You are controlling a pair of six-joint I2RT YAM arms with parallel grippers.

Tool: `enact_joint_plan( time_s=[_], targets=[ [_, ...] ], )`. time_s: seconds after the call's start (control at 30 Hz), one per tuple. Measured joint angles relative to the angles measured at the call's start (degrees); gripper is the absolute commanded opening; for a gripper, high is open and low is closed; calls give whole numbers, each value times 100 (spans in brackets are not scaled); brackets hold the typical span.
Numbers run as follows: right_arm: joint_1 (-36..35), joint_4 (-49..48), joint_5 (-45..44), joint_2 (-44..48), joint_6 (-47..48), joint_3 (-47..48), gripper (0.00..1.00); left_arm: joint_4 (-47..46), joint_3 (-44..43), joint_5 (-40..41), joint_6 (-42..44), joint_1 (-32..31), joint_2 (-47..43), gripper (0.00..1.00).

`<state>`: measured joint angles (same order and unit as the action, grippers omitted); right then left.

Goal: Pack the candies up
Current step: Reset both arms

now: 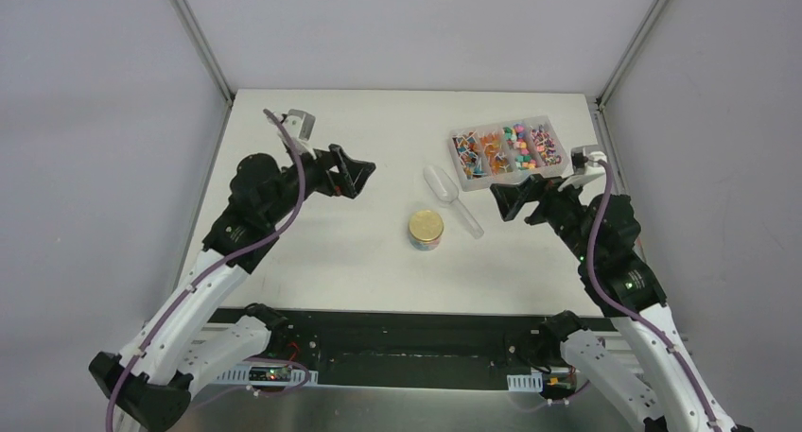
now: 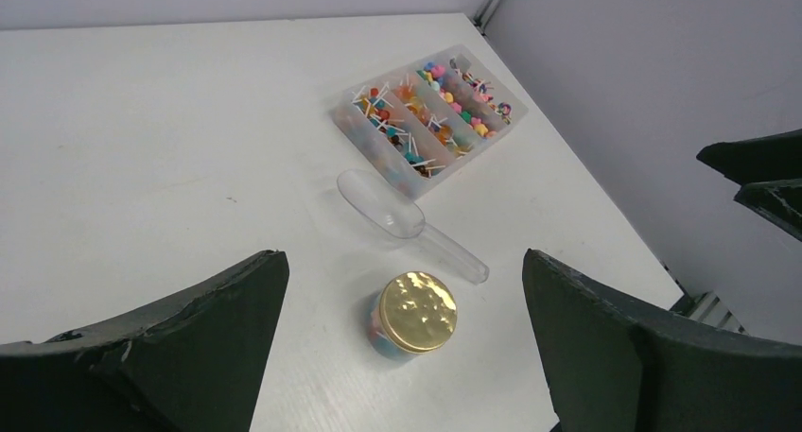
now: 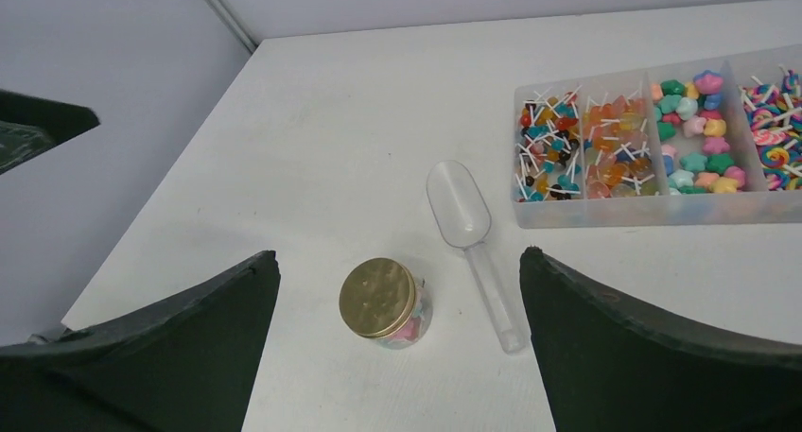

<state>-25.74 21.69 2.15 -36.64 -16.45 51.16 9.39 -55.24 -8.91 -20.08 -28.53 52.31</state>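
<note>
The candies (image 1: 511,148) are many tiny multicoloured pieces sorted in a clear divided box (image 1: 501,177) at the back right of the table. More candies (image 3: 409,330), pink and blue, show through the glass of a small round jar (image 1: 427,229) with a gold lid on it, standing mid-table. My left gripper (image 1: 359,175) hovers open to the jar's left, holding nothing. Off to the jar's right, my right gripper (image 1: 501,203) also stands open with nothing in it. Both wrist views look down on the jar between wide-spread fingers (image 2: 605,347) (image 3: 624,337).
A clear plastic scoop (image 1: 451,198) lies flat on the table between the jar and the box, its handle pointing toward the near edge. Grey walls close in the table at the left, right and back.
</note>
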Motion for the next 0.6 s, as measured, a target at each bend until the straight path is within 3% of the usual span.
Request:
enact_joint_plan(
  time_s=[0.23,0.6],
  targets=[
    [0,35,-527,457,-258,-634,100,68,520,245,9,0,-927,99],
    [0,48,-863,409,-302,-636,100,201,807,391,11,0,-1088,99]
  ],
)
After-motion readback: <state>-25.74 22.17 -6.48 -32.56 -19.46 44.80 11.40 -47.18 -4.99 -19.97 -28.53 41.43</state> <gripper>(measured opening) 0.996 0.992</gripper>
